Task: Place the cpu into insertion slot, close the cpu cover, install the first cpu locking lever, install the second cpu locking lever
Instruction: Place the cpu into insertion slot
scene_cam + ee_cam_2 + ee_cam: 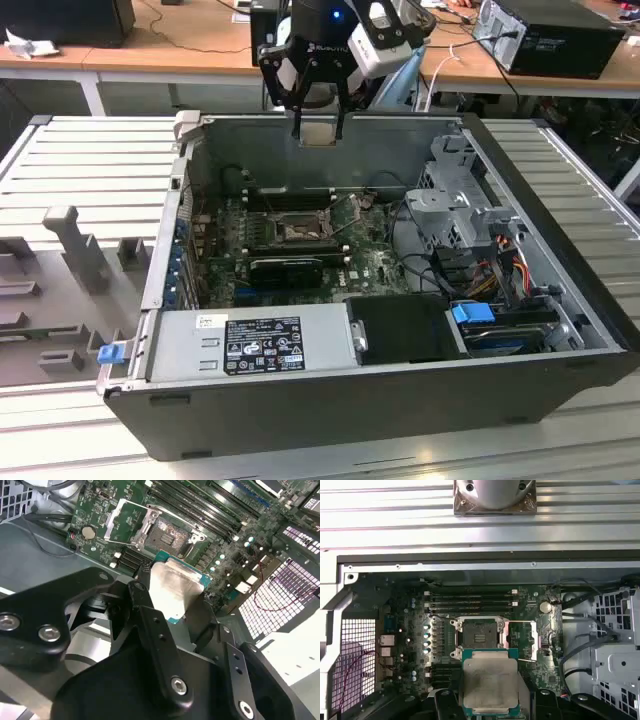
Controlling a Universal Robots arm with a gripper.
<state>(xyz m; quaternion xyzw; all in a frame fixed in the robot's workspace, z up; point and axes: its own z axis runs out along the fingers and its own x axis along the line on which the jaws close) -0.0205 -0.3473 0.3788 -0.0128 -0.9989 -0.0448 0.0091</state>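
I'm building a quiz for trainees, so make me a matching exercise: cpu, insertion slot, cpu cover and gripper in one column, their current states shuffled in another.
Things: 1 cpu; 2 insertion slot; 3 cpu cover; 4 gripper.
States: A swung open beside the insertion slot; B shut on the cpu; C empty, contacts bare; D held, not yet seated.
Pairs: 1-D; 2-C; 3-A; 4-B.

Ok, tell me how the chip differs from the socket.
The chip has a pale silvery face; the socket is dark inside. The chip hangs in the gripper; the socket sits on the green board. Both are square and look alike in size.
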